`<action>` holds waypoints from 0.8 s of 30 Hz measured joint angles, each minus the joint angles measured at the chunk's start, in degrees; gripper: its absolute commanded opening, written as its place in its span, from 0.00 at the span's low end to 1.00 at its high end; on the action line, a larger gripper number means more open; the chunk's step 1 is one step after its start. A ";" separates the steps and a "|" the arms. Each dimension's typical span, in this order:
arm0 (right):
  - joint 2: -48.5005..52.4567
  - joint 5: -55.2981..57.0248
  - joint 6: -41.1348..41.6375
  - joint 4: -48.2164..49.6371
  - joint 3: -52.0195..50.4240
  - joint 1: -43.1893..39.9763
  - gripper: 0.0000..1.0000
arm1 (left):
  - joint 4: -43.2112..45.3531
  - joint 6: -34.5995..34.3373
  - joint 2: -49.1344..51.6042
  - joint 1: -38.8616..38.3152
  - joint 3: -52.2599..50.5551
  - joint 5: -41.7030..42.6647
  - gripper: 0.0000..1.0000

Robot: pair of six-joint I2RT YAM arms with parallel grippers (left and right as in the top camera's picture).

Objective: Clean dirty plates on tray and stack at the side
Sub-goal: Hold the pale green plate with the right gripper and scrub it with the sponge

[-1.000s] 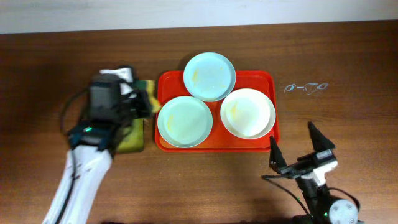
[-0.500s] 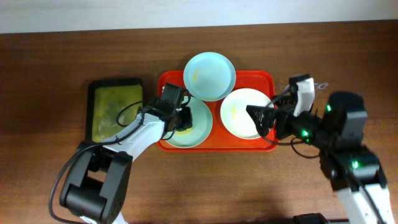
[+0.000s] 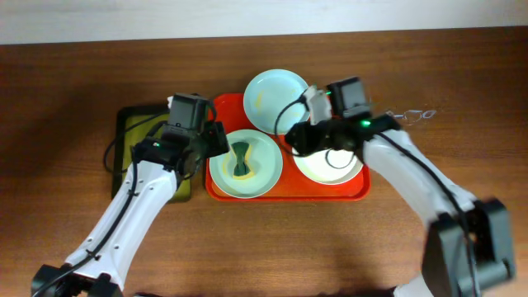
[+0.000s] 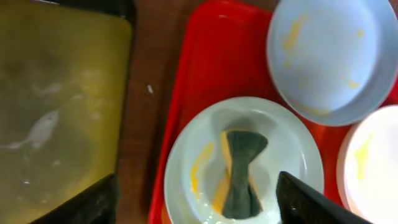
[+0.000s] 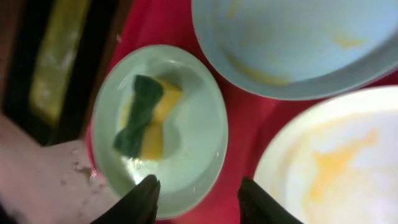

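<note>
The red tray [image 3: 359, 188] holds three plates. A mint-blue plate [image 3: 278, 101] with yellow smears sits at the back and a smeared cream-white plate [image 3: 334, 161] at the right. On the pale mint plate [image 3: 264, 169] at the left lies a green and yellow sponge [image 3: 241, 159]. My left gripper [image 3: 210, 147] hovers open over that plate's left rim, with the sponge [image 4: 239, 174] lying free ahead of its fingers [image 4: 93, 202]. My right gripper [image 5: 199, 202] is open, its fingers [image 5: 142, 198] either side of the mint plate's [image 5: 186, 124] right rim, beside the cream plate [image 5: 336, 162].
A black tray with a wet yellow-green inside [image 4: 56, 106] lies left of the red tray, partly under my left arm [image 3: 140, 198]. A small wire object [image 3: 406, 115] rests on the wooden table at the right.
My left gripper has opened and drawn back left, leaving the sponge on the mint plate. My right gripper has moved left over the tray to that plate's rim, its jaws narrower.
</note>
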 measured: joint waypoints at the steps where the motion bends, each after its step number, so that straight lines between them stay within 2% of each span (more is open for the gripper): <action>1: 2.62 0.13 -0.04 1.99 0.00 0.94 0.43 | -0.11 0.02 0.00 0.15 0.00 -0.28 0.82; 2: 5.01 0.24 -0.09 3.41 0.00 2.05 0.43 | -0.07 0.04 0.00 0.17 0.00 -0.48 0.86; 11: 11.28 9.33 -0.09 6.69 0.04 6.16 0.44 | -0.11 0.04 0.04 0.13 0.00 -0.70 0.85; 12: 12.44 9.35 -0.07 6.88 0.04 6.21 0.40 | -0.13 0.04 0.04 0.15 0.00 -0.72 0.84; 15: 14.10 9.40 -0.15 7.52 0.26 6.58 0.22 | -0.52 -0.02 0.04 0.15 0.00 -0.74 0.55; 17: 14.19 9.81 0.00 7.56 0.26 6.58 0.10 | -0.68 0.26 0.04 0.15 0.00 -0.70 0.45; 19: 14.25 9.99 0.22 7.61 0.26 6.58 0.04 | -0.68 0.07 0.04 0.15 0.00 0.17 0.45; 24: 14.27 10.47 1.40 8.74 0.26 6.58 0.04 | 0.92 0.02 2.93 0.00 -0.07 5.03 0.51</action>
